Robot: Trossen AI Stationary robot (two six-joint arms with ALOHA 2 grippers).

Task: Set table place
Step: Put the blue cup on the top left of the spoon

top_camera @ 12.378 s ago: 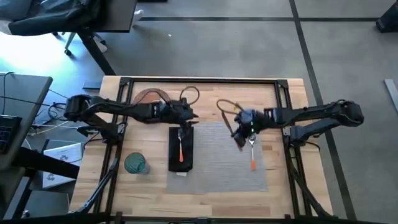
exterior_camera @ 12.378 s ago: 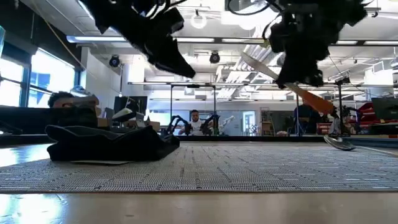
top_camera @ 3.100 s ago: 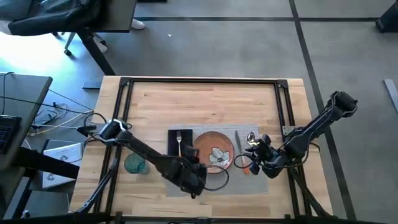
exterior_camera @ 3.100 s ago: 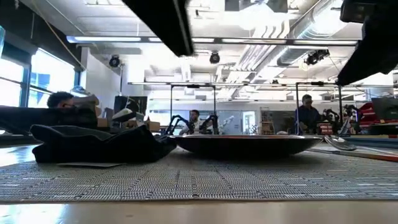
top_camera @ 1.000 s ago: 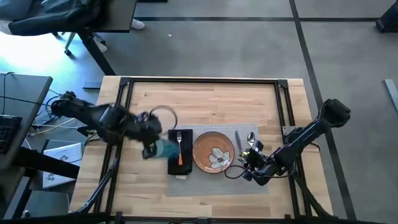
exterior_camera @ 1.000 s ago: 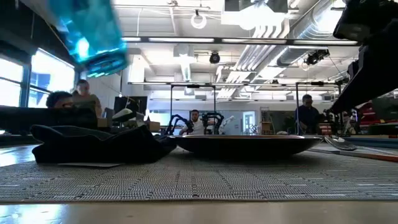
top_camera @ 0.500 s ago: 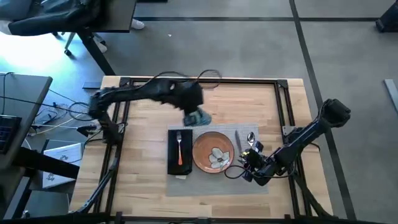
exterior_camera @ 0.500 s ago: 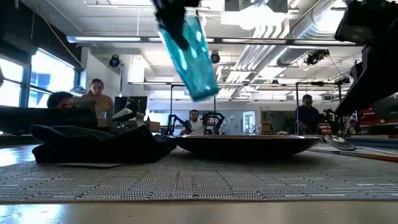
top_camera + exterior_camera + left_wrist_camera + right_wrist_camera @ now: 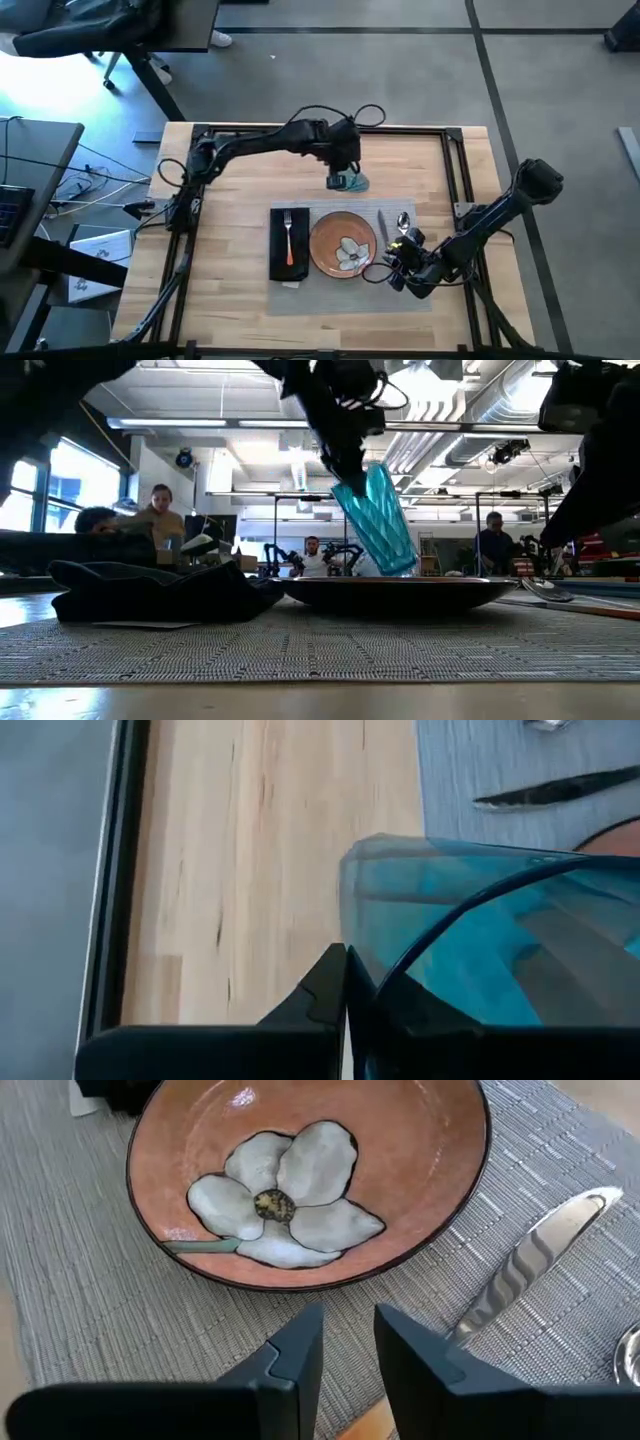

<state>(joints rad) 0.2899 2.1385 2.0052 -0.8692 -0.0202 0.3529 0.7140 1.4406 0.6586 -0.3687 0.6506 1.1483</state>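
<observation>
Carried across from the napkin (image 9: 290,243) side, the teal glass (image 9: 349,182) now hangs tilted just beyond the plate (image 9: 343,243), clamped in the left pincer (image 9: 340,178), awaiting an upright set-down, while the right pincer (image 9: 397,268) idles slightly apart beside the plate.

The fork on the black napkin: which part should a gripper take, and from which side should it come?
Probably the orange handle, from straight above. The fork lies flat on the napkin, tines toward the table's far edge, so fingers should close across the handle's width.
</observation>
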